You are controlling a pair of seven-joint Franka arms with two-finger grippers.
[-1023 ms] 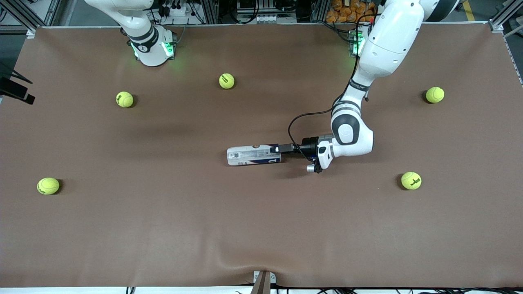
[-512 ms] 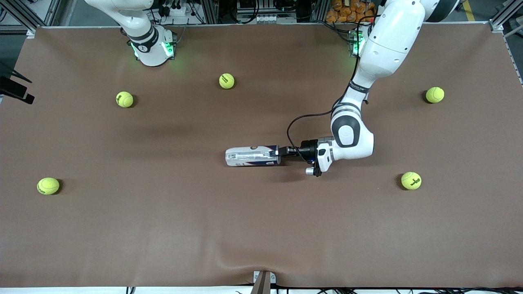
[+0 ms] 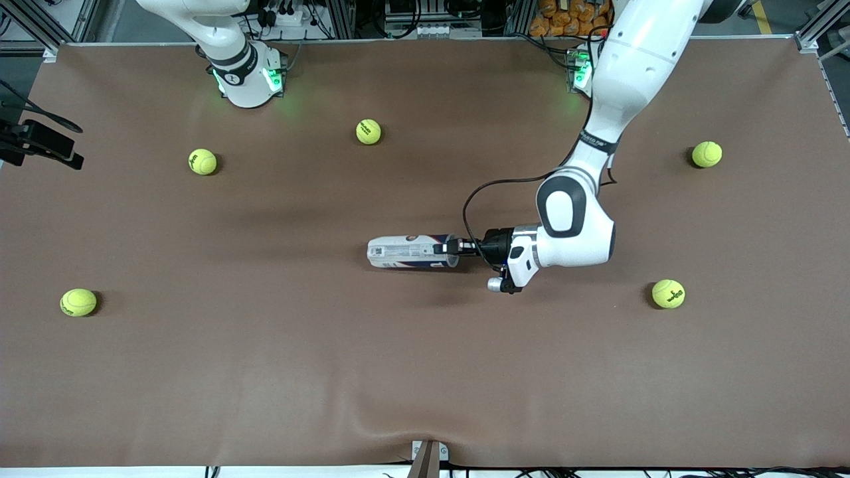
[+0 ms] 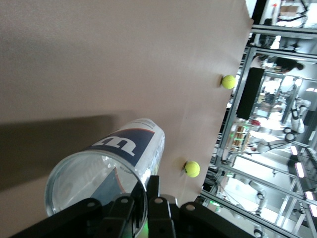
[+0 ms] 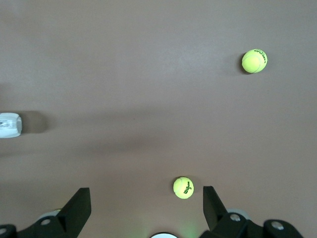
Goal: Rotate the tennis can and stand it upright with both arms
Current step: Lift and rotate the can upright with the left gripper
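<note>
The tennis can point(image 3: 412, 252) lies tilted near the middle of the brown worktop point(image 3: 425, 372), its long axis running between the two arms' ends of the worktop. Its open mouth faces the left arm's end; the closed end points toward the right arm's end. The left wrist view shows the mouth's silvery rim and the navy label with the white "W" turned upward.

The left gripper point(image 3: 446, 249) sits at the can's open mouth, fingers clamped on the rim (one finger inside the can, one outside, as the left wrist view shows point(image 4: 141, 201)). The left arm point(image 3: 574, 226) reaches in from its base, wrist raised, lifting the can's mouth end.

The right gripper point(image 5: 146, 210) hangs high over the worktop at the right arm's end, fingers spread wide and holding nothing. The right arm point(image 3: 226, 50) waits near its base.

Five tennis balls rest on the worktop, all well apart from the can: one point(image 3: 368, 131) between the two bases, one point(image 3: 202, 161) and one point(image 3: 78, 302) toward the right arm's end, one point(image 3: 706, 154) and one point(image 3: 668, 293) toward the left arm's end.
</note>
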